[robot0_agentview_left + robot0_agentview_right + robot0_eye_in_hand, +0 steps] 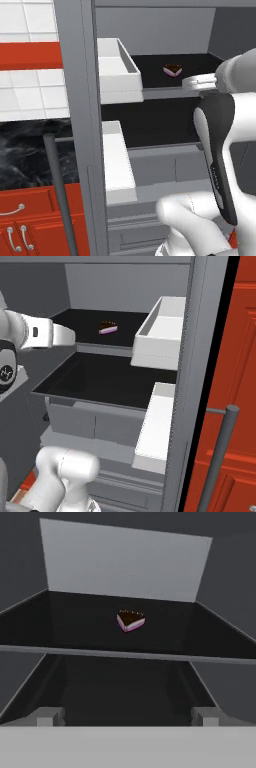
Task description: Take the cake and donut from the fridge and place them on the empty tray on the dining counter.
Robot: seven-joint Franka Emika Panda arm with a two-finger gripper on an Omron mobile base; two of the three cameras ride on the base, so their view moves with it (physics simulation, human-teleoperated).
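Observation:
The fridge (75, 100) stands open in front of me. A small cake (131, 620) slice, dark on top with pink sides, lies near the middle of the upper black shelf (90, 318); the cake (172, 70) sits about midway back. My gripper (127, 717) is open, its fingertips (50, 716) wide apart, level with the shelf's front edge and a good way short of the cake (108, 328). Nothing is between the fingers. The donut, the tray and the dining counter are out of view.
White door bins (117, 65) (162, 331) flank the shelves on both open doors. A lower black shelf (110, 381) and grey drawers (95, 423) lie below. Red cabinets (30, 220) with a black worktop (25, 150) stand left; a bar handle (220, 456) hangs right.

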